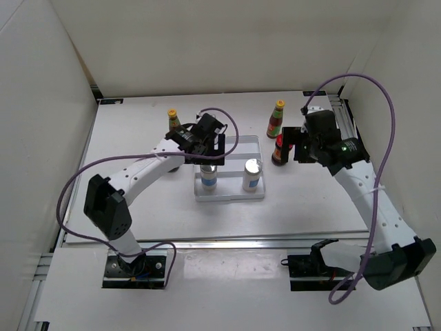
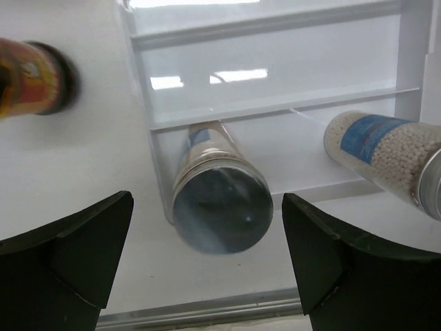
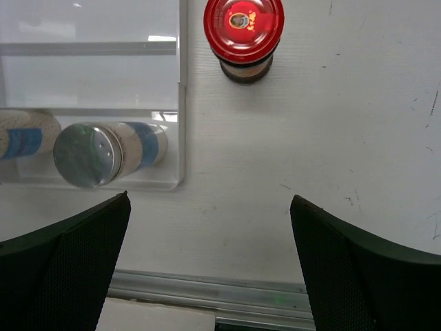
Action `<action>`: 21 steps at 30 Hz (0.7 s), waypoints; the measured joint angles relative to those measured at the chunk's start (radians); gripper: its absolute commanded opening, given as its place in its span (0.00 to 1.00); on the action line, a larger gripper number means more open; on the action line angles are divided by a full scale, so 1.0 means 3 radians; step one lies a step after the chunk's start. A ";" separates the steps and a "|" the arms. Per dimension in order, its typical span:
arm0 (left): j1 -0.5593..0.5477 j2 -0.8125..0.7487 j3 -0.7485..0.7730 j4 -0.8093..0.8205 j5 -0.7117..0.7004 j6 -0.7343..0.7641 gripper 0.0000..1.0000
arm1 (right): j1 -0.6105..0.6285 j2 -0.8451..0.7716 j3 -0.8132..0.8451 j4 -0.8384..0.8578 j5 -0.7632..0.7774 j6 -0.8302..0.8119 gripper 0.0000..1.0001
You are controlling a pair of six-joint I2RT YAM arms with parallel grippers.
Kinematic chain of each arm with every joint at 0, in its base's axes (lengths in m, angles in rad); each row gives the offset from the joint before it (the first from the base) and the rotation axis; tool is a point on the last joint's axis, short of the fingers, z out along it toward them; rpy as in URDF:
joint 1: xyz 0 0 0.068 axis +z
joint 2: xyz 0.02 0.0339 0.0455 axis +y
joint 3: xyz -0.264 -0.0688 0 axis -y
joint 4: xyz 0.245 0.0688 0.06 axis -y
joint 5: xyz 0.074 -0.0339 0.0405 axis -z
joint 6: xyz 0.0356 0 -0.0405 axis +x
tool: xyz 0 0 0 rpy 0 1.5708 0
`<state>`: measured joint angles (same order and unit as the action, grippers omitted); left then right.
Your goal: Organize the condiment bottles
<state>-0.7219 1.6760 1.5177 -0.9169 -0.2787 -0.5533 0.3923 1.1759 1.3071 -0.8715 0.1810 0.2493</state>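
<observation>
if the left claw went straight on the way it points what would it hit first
Most likely the silver cap of the shaker standing in the tray: it sits centred between the fingers of the open left claw. How far above it the claw is, I cannot tell.

Overhead; two wrists close above tray (image 1: 241,146)

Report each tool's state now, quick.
Left tool: open, empty, over a shaker.
Right tool: open, empty, near a jar.
</observation>
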 measured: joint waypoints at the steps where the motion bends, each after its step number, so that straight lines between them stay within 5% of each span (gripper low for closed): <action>1: 0.0000 -0.0064 0.0009 -0.0011 -0.0052 0.0048 1.00 | -0.0092 0.0067 0.0043 -0.0006 -0.0076 -0.0001 1.00; 6: 0.0000 -0.0638 -0.0034 0.0102 -0.0570 0.0374 1.00 | -0.0389 0.0635 0.0510 -0.0074 -0.0345 -0.0011 1.00; 14: 0.0238 -0.2303 -0.1535 0.0891 -0.1203 0.0985 1.00 | -0.0484 0.1657 0.1090 -0.0071 -0.0421 -0.0079 1.00; 21: 0.0237 -0.2393 -0.2033 0.1246 -0.1329 0.1380 1.00 | -0.0694 0.2049 0.1211 -0.0092 -0.0482 -0.0109 1.00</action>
<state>-0.6510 0.9581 0.9077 -0.5430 -0.6773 -0.1394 0.1841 1.7905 1.6703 -0.8989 0.0364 0.2165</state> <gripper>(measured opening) 0.998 0.998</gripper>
